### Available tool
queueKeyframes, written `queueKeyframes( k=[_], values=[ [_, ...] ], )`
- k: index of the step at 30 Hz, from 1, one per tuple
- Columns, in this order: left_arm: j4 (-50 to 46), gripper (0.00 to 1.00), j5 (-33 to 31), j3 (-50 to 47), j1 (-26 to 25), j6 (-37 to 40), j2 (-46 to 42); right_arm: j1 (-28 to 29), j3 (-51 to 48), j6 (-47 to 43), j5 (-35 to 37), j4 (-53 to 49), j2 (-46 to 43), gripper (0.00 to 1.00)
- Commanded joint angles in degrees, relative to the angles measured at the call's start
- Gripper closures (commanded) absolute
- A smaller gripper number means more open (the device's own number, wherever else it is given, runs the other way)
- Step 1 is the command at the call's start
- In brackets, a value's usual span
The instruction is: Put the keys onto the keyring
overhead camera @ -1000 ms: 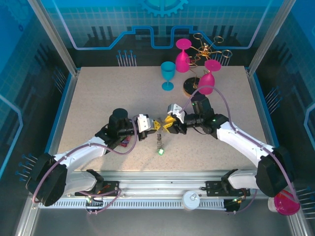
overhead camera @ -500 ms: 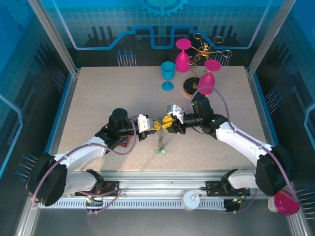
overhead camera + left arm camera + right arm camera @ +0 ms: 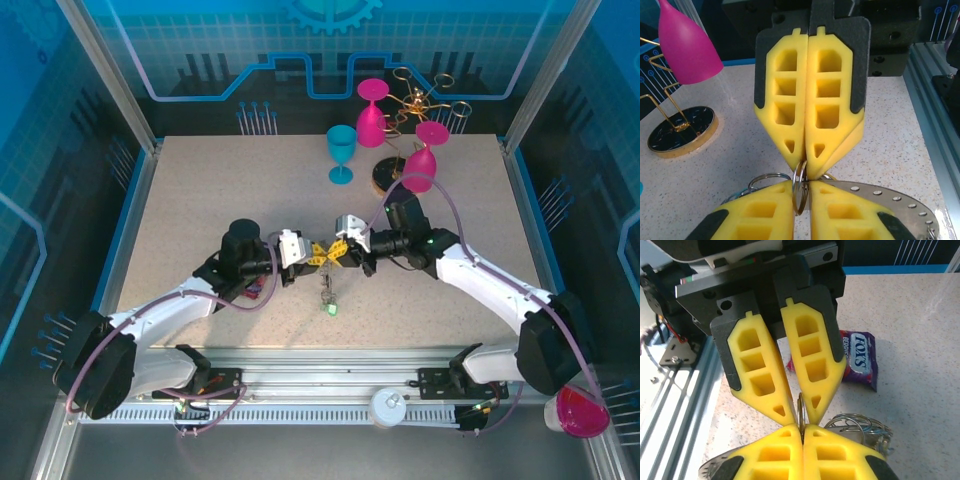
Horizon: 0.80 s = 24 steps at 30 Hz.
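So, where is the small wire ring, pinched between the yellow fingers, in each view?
Top external: the wire ring is near the picture's middle, between the left gripper and the right gripper.
Left wrist: bottom centre, seen edge-on.
Right wrist: bottom centre, seen edge-on.
Shared landmark: the two grippers meeting tip to tip on it.

The keyring is a flat grey metal ring with a row of little holes along its edge. Its curved edge sits just beside the jaws, on their near side. One small silver wire loop stands on its edge right where the two pairs of jaws meet. The jaws of the right gripper are pressed together on it. More wire loops stick out on the far side of the jaws. The keys are a tiny thin bunch with a green tag, just on the near side of the jaws.
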Motion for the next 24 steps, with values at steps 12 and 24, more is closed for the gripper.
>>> queueKeyframes(
  k=[12, 24],
  values=[
    [-17.26, 1.0, -1.77, 9.09, -0.3, 6.02, -1.6, 8.39, 15.89, -14.8, 15.2, -25.6, 5.23, 1.0],
    [2.96, 1.0, 7.63, 1.66, -0.3, -0.47, -1.47, 0.24, 0.99, 1.21, -1.9, -0.51, 0.71, 0.84]
  ],
)
